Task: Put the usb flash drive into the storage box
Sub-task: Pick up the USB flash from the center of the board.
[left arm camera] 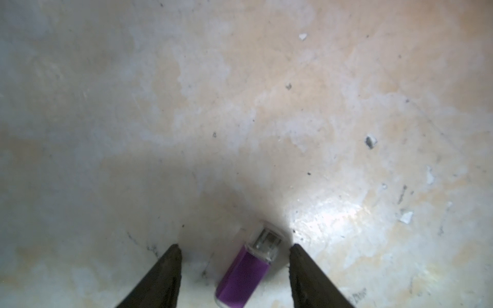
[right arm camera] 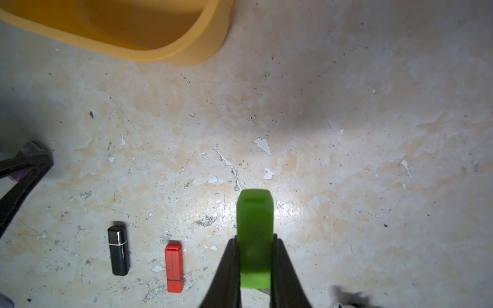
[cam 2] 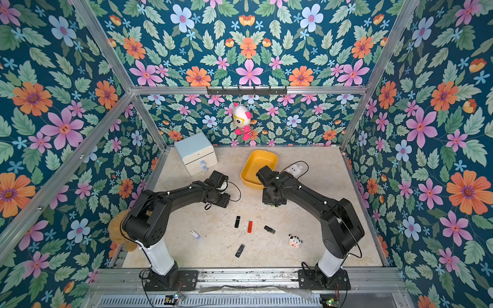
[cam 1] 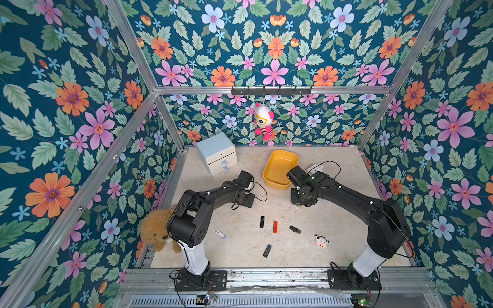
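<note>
The mottled beige table [cam 1: 346,170] fills the floor of a flower-papered cell. Two black robot arms reach in from its near edge, the left arm [cam 1: 210,197] and the right arm [cam 1: 346,194], both bent down toward the middle.

At the back left stands a pale blue-and-white cube cabinet [cam 1: 217,153] with two knobs. To its right lies the shallow yellow plastic storage box [cam 1: 280,165], rectangular and round-cornered (the right arm's wrist covers its near corner). A brown plush dog [cam 1: 154,232] slumps at the table's left edge. A white-and-pink plush doll [cam 1: 263,118] hangs on the back wall, and a small cow-face toy [cam 1: 321,241] lies near the right arm's base.

The right tool [right arm camera: 255,238] is clamped on a bright green USB flash drive [right arm camera: 254,213], which juts past the fingertips over the table. It is in front of the storage box and outside it.

The left tool [left arm camera: 234,248] stands about half wide. Its fingers [left arm camera: 165,274] flank a purple USB flash drive [left arm camera: 244,272] with a clear cap, which lies on the table with a gap on each side.

Loose drives lie between the arms' bases:
- a black capped drive [cam 1: 262,222]
- a red drive [cam 1: 275,226]
- a short black drive [cam 1: 295,229]
- a black swivel drive [cam 1: 267,250]
- a white drive with a lilac end [cam 1: 221,234]
</note>
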`<state>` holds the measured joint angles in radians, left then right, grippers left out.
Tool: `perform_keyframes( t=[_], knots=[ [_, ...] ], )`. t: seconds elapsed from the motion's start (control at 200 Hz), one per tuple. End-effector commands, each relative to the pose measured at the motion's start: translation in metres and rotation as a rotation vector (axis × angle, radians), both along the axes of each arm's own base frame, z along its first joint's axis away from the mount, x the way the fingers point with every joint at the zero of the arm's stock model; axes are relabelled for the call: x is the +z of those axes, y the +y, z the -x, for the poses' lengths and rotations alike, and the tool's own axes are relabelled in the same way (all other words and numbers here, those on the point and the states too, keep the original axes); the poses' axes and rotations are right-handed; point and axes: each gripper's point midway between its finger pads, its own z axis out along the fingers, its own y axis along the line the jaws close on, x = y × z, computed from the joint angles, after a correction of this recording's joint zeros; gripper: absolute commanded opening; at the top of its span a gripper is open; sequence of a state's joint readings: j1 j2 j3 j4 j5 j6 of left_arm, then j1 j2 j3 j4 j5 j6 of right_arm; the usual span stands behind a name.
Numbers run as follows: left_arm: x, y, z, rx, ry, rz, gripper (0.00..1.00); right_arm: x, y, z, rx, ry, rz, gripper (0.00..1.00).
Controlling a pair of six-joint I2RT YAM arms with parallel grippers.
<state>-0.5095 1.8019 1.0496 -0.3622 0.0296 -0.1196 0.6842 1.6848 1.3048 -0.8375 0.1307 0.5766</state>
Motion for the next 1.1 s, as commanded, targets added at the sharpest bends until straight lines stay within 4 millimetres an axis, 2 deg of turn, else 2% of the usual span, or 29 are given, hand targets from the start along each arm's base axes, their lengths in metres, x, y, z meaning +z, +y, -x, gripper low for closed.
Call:
perform_keyframes(
  t=[0.0,0.33,0.57,0.765,1.099],
  knots=[
    [-0.02,0.01,0.043,-0.011,0.187,-0.027,0.59,0.002,0.0,-0.002,0.006,-0.005,0.004,0.0],
    [-0.027,0.009,0.05,-0.029,0.227,-0.098,0.49,0.01,0.003,-0.009,0.008,-0.019,-0.009,0.0],
    [-0.035,0.017,0.059,-0.015,0.285,-0.151,0.43,0.013,0.004,-0.014,0.006,-0.024,-0.018,0.0],
    [-0.037,0.015,0.063,-0.025,0.314,-0.142,0.35,0.013,0.003,-0.016,0.007,-0.026,-0.02,0.0],
    [-0.045,0.024,0.073,-0.022,0.36,-0.179,0.26,0.021,0.002,-0.023,0.008,-0.038,-0.029,0.0]
  ],
)
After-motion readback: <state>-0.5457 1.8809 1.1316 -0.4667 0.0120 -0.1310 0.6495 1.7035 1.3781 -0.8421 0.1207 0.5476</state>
